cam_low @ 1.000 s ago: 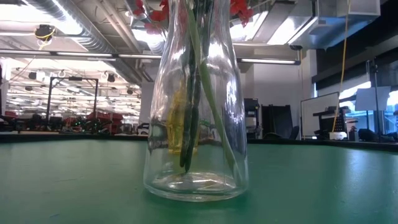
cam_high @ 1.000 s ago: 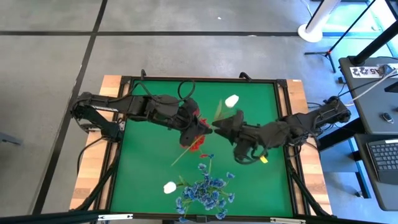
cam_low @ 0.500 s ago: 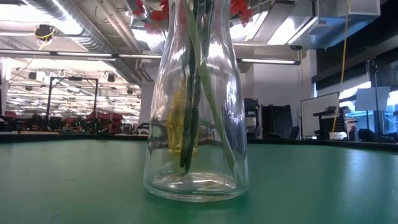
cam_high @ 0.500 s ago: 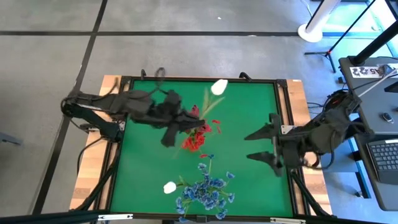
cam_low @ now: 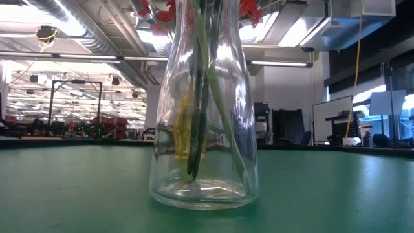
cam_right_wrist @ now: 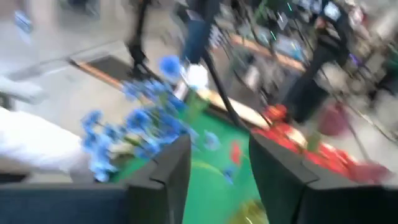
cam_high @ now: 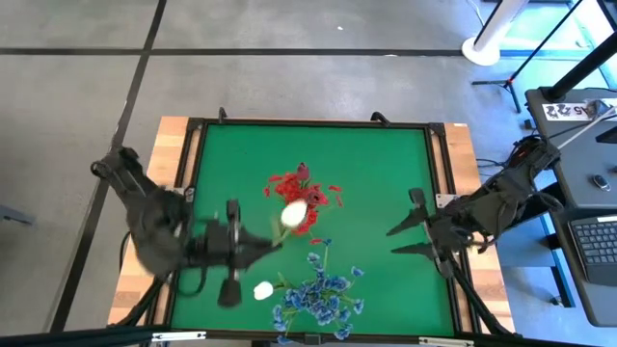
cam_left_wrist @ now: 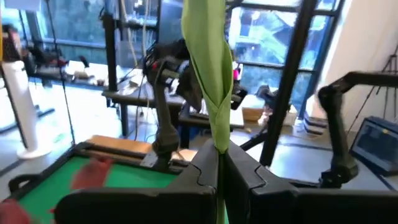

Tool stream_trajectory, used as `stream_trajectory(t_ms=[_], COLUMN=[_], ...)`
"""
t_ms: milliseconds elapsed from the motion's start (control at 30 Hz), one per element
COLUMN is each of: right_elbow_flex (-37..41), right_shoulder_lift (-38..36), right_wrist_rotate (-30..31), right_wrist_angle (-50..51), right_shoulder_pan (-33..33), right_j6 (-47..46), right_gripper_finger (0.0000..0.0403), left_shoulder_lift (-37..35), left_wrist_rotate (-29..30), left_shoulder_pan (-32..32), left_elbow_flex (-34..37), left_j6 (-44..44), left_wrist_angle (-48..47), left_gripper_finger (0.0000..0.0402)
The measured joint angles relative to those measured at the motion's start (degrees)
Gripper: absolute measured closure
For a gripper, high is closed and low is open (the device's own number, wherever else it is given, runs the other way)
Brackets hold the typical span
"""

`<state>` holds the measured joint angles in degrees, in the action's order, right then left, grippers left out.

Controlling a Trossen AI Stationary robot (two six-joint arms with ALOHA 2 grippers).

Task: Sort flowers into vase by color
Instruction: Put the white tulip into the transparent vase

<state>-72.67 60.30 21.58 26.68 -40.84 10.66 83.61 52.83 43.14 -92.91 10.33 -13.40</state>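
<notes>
My left gripper (cam_high: 262,247) is at the table's near left, shut on a white tulip-like flower whose bud (cam_high: 292,214) hovers beside the red-blossom spray (cam_high: 308,196). The red spray stands in a clear glass vase (cam_low: 204,129), its stems reaching the vase floor. A blue-blossom spray (cam_high: 320,294) is at the near edge, with a second white bud (cam_high: 262,289) beside it. I cannot tell what that bud rests on. My right gripper (cam_high: 397,241) is open and empty near the table's right edge, pointing toward the flowers. My left gripper pinches the white flower's green stem and leaf (cam_left_wrist: 217,140) between its two shut fingers. The fingers lie about level and point toward the table's right. The flower is lifted clear, and its bud end reaches out past the fingertips toward the red spray.
The green mat (cam_high: 386,154) has a dark raised frame and wooden side boards. Stands, desks and a laptop are beyond the right edge. Free mat lies at the far side and between my right gripper and the flowers.
My left gripper has drawn back from the red spray toward the table's near left edge, still holding the white flower. The bud has swung from the far side down to just beside the red spray. My right gripper has drawn back from the centre toward the right edge.
</notes>
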Motion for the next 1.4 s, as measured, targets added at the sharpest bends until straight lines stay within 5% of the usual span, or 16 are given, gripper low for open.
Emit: stream_trajectory(t_ms=[167,300,533,700,900,1400], right_elbow_flex=[13.6,22.2,32.0,34.5,35.0,35.0], right_shoulder_lift=[-7.0,-13.8,-20.6,-22.9,-22.7,-21.1], right_wrist_rotate=[-3.8,-3.2,-3.2,-3.2,-3.1,-2.1], right_wrist_angle=[-16.3,-23.9,-31.1,-31.1,-31.3,-31.2], right_shoulder_pan=[0.0,0.0,0.0,0.0,0.0,0.0], right_j6=[2.6,2.6,1.5,1.3,1.2,-0.2], right_gripper_finger=[0.0266,0.0276,0.0276,0.0276,0.0276,0.0276], left_shoulder_lift=[3.0,3.8,3.8,3.9,3.8,11.4], left_wrist_rotate=[7.9,8.2,-0.2,-8.6,-22.0,-31.0], left_shoulder_pan=[7.3,10.2,11.8,11.3,8.0,-4.8], left_elbow_flex=[5.4,13.5,28.2,31.6,31.0,30.9], left_j6=[-7.9,-14.1,-22.6,-28.0,-30.9,-23.5], left_wrist_angle=[14.8,31.8,61.5,74.5,79.6,80.3], left_gripper_finger=[0.0402,0.0401,0.0401,0.0401,0.0401,0.0401])
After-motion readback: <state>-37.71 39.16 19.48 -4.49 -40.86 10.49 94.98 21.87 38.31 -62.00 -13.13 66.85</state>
